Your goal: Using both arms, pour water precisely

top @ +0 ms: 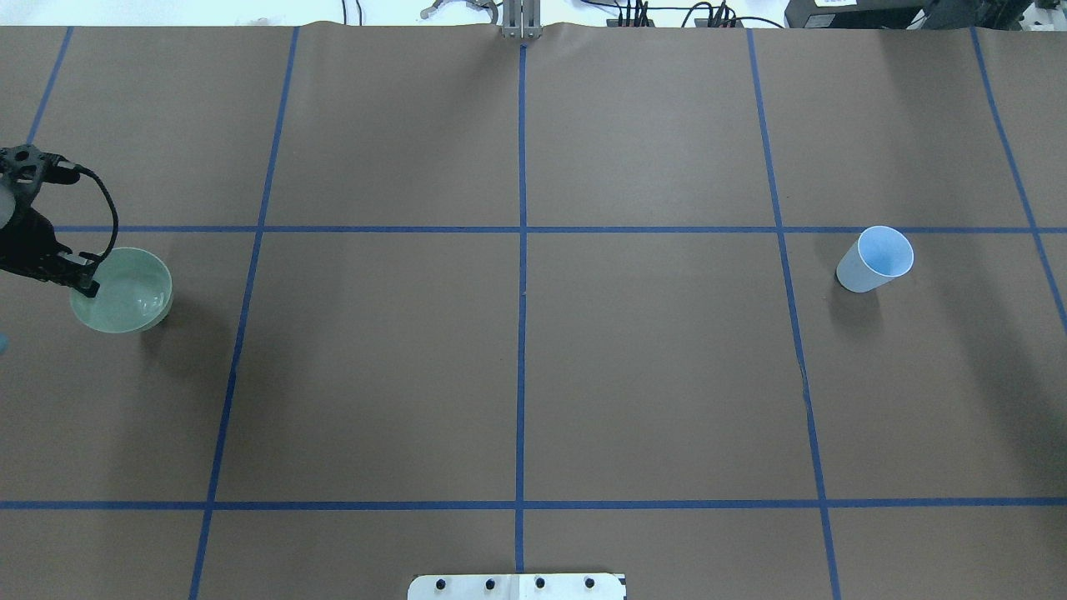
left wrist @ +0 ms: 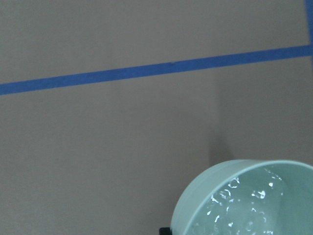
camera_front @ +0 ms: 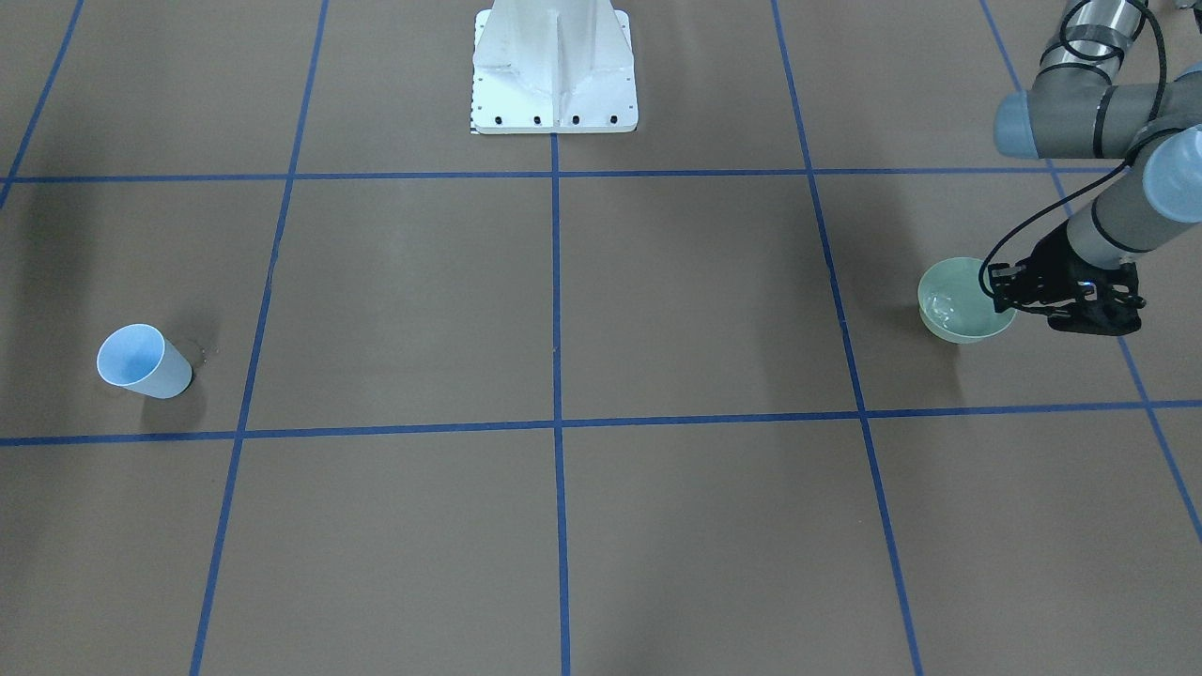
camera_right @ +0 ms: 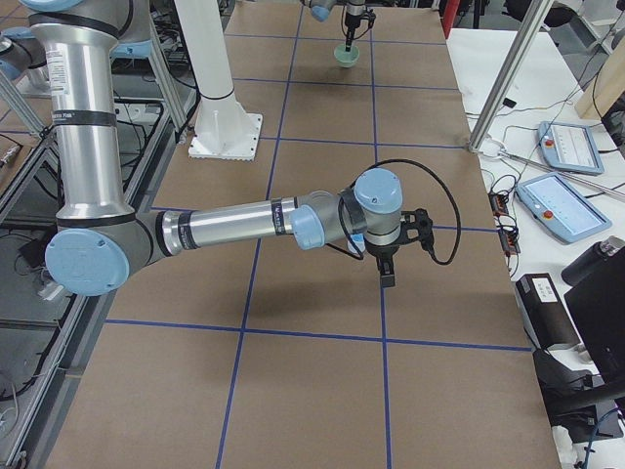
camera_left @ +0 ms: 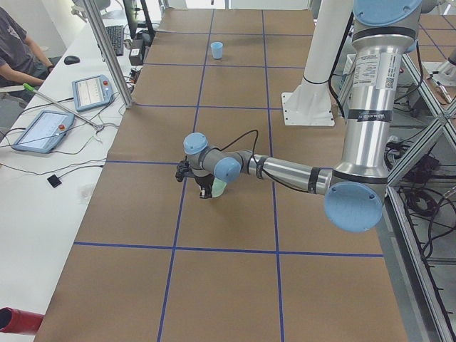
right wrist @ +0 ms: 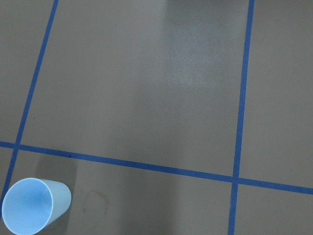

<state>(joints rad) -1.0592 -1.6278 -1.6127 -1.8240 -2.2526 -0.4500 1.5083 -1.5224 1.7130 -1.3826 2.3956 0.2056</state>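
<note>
A pale green bowl (camera_front: 958, 314) (top: 125, 292) is carried just above the table's left end, with water (left wrist: 244, 210) in it that shows as white glints. My left gripper (camera_front: 1003, 291) (top: 86, 282) is at the bowl's rim, one finger inside and one outside, shut on it. A light blue cup (camera_front: 146, 361) (top: 874, 258) stands empty and upright at the right end and also shows in the right wrist view (right wrist: 34, 205). My right gripper (camera_right: 388, 274) hangs above the table near the cup. I cannot tell if it is open or shut.
The white pedestal (camera_front: 554, 84) (top: 517, 587) stands at the middle of the robot's edge. Blue tape lines divide the brown table. A side desk holds tablets (camera_left: 92, 91) and cables, and a seated person (camera_left: 14, 50) is beside it.
</note>
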